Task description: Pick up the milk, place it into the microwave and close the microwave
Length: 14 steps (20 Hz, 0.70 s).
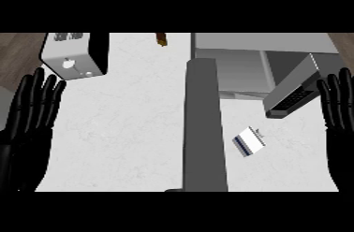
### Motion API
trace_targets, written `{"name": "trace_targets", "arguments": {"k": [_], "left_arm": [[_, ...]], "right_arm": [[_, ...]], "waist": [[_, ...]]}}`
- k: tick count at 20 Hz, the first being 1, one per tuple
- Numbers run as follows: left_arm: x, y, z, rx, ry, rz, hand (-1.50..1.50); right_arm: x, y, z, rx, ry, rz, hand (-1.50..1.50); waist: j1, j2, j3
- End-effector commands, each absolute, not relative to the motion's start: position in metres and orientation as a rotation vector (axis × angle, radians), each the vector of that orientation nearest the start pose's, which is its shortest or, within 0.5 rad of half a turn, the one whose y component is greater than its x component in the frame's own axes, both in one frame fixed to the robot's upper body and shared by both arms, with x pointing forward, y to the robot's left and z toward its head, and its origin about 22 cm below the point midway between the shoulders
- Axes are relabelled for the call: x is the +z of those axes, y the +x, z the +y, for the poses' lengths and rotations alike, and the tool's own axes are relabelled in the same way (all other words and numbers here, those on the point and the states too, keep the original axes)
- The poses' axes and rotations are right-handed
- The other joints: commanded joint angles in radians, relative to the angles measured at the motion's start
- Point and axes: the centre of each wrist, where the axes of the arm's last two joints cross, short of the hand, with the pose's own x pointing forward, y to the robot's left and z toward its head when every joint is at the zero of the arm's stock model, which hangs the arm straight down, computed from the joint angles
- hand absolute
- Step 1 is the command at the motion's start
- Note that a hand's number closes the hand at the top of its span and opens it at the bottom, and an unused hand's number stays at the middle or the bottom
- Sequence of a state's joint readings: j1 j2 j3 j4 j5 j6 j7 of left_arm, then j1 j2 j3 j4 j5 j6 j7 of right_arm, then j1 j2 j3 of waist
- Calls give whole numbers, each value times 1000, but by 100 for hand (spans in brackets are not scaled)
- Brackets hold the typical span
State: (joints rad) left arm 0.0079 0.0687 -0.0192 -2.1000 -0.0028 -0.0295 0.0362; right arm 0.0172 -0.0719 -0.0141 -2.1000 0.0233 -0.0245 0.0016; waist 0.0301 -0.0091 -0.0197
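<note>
Resting at the left edge of the view, the left hand [31,114] stands fingers up and straight, spread apart and holding nothing, clear of the white surface [124,133] and of the toaster-like appliance [75,55] at far left. Right of a tall grey post [204,128] mid-scene, the milk [249,141] lies tipped on the surface, near the open microwave [239,62], whose door [294,93] swings out toward it, probably left open to receive the carton. At the right edge, the right hand [339,109] mirrors the left, fingers straight and empty, well apart from the milk, so pickup is not yet begun.
</note>
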Motion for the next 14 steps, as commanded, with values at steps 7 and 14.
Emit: {"name": "trace_targets", "arguments": {"k": [7,14], "left_arm": [[92,229,232,-62,-176,-1952,-150],[72,221,205,-55,-177,-1937,-150]], "right_arm": [[95,183,-219,133,107,-1953,-150],[78,139,-235,128,82,-1949,-150]], "waist": [[-42,10,20],[-37,8,20]]}}
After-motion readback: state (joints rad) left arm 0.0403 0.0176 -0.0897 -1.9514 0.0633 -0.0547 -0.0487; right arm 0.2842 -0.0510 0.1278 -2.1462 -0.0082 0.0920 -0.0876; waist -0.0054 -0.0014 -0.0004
